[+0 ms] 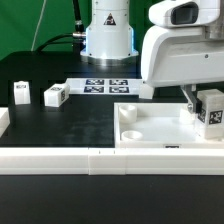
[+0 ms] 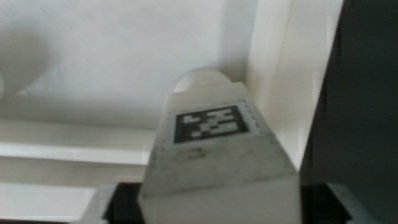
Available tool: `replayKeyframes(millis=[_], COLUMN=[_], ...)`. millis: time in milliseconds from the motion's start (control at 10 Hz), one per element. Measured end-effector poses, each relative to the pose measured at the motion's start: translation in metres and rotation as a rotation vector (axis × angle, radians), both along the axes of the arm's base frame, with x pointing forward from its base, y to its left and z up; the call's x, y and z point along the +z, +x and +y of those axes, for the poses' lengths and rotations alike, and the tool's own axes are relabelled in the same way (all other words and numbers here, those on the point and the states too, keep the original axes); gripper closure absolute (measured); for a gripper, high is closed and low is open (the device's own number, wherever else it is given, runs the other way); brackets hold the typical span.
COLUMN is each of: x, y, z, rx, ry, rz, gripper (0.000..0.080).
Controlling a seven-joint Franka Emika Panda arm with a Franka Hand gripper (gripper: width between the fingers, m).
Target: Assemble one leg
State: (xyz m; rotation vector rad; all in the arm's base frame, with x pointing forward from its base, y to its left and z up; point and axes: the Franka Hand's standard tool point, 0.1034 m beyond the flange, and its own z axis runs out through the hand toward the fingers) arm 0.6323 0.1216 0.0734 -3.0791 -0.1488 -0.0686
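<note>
My gripper (image 1: 208, 108) is shut on a white leg (image 1: 212, 112) with a black-and-white marker on its side. It holds the leg upright over the right side of the large white tray-like panel (image 1: 150, 130). In the wrist view the leg (image 2: 214, 150) fills the middle between my dark fingers (image 2: 128, 205), with the panel's white floor and wall (image 2: 107, 90) just beyond its tip. Whether the tip touches the panel is hidden. Two more legs (image 1: 54, 95) (image 1: 20, 92) lie on the black table at the exterior view's left.
The marker board (image 1: 105, 85) lies flat behind the panel, in front of the robot base (image 1: 107, 40). A long white rail (image 1: 60, 158) runs along the front edge. Another white part (image 1: 3, 122) shows at the far left edge. A round hole (image 1: 127, 113) sits in the panel's near-left corner.
</note>
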Motion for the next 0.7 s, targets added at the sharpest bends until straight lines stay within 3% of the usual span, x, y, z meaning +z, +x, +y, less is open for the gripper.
replayKeyframes(millis=[100,400,700], x=[0.0,-0.0004,-0.001], y=[0.0,0.0,-0.0005], z=[0.0,-0.0007,-0.0038], rx=[-0.016,-0.098,-0.488], ry=[0.001,0.005,0.015], rz=[0.001,0.003,0.01], gripper=[0.0509,0.0509,0.0509])
